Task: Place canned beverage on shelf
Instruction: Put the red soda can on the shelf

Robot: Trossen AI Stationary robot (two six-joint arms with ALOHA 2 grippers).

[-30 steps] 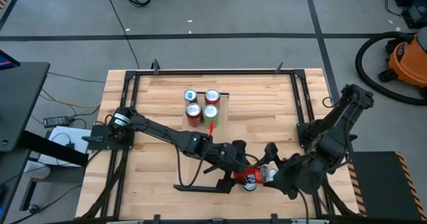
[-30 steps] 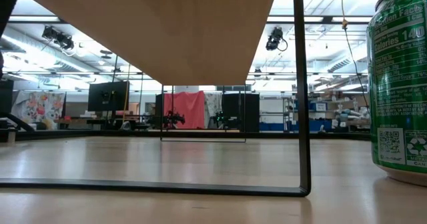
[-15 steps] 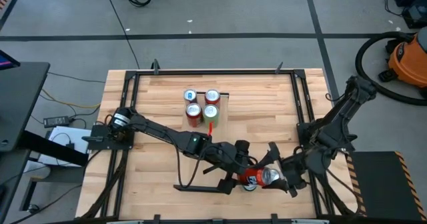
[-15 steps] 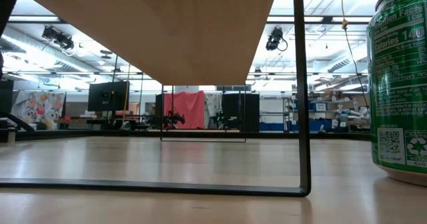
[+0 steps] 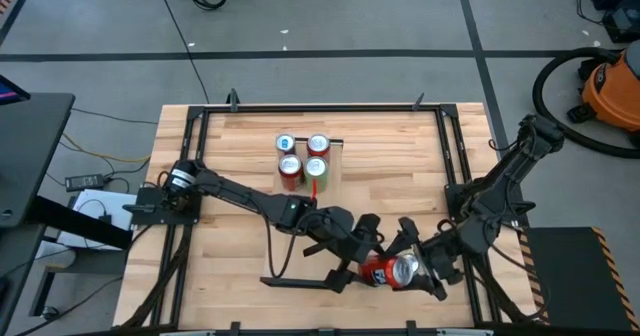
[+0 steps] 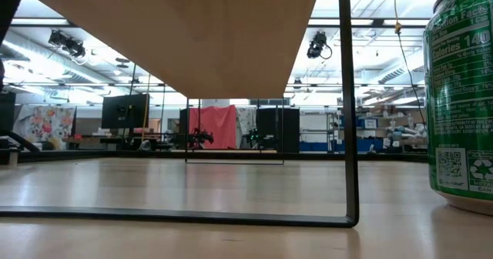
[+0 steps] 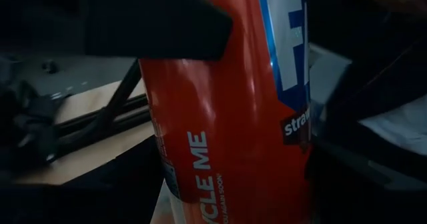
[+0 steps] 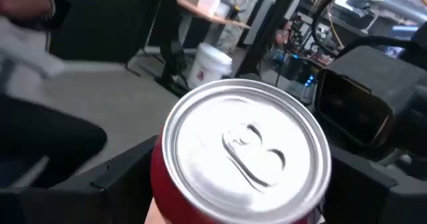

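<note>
**Two grippers on one red can at the near table edge**

One red can (image 5: 388, 270) lies tilted on its side between both arms, well above the near edge of the table (image 5: 400, 166), just beside the near end of the shelf (image 5: 300, 266). From above, its silver top faces the right arm.

The left gripper (image 5: 368, 248) meets the can from the shelf side. In its wrist view the red body (image 7: 233, 111) fills the picture with a dark finger (image 7: 153, 24) lying across it, so the jaws appear part-open and closed on the can's side.

The right gripper (image 5: 422, 261) sits at the can's top end. Its wrist view looks straight at the lid (image 8: 247, 144), with dark fingers on either flank. The jaws stand fairly wide; whether they press the can or only bracket it I cannot tell.

Four more cans (image 5: 303, 156) stand grouped at the far end of the shelf, well apart from the arms. The low view shows the plank's underside (image 6: 169, 28), a thin black leg (image 6: 350, 105) and a green can (image 6: 462, 97) close by on the tabletop; neither arm shows there.

This looks like a hand-over or a re-grip ahead of placing: the can is lifted but not upright, and not over the plank. The next move, I judge, needs one gripper alone to hold it firmly, the other to let go cleanly, then the can turned upright and carried over bare plank, clear of the four standing cans.
</note>
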